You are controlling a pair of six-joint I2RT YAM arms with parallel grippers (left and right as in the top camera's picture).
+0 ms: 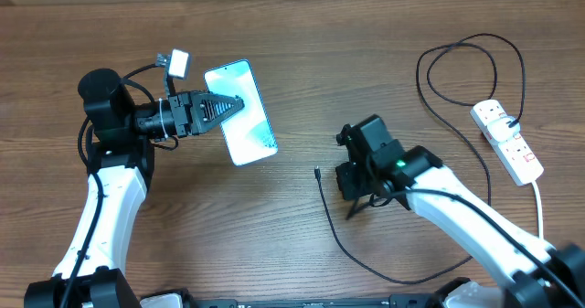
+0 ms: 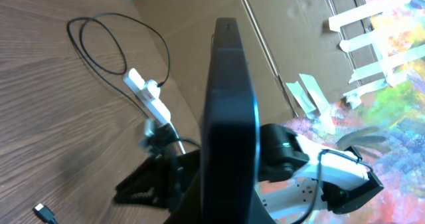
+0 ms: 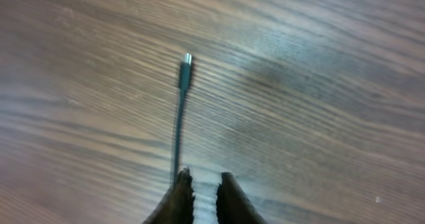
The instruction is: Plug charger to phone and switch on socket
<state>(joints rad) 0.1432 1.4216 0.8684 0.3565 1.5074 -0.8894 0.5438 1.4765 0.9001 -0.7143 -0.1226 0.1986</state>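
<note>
- From my station, the phone (image 1: 249, 118) sits left of centre, held in the left gripper (image 1: 236, 104).
- The charger (image 3: 179, 117) tip lies mid-table, just ahead of the right gripper (image 3: 204, 192).
- The socket (image 1: 507, 142) lies far right on the table (image 1: 302, 52), with charger cable looped behind it.

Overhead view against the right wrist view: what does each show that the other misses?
Only overhead: the phone in the left gripper, and the socket on the right side. Only right wrist: the right gripper with jaws slightly apart, nothing between them. Both: the charger lying on the wooden table.
</note>
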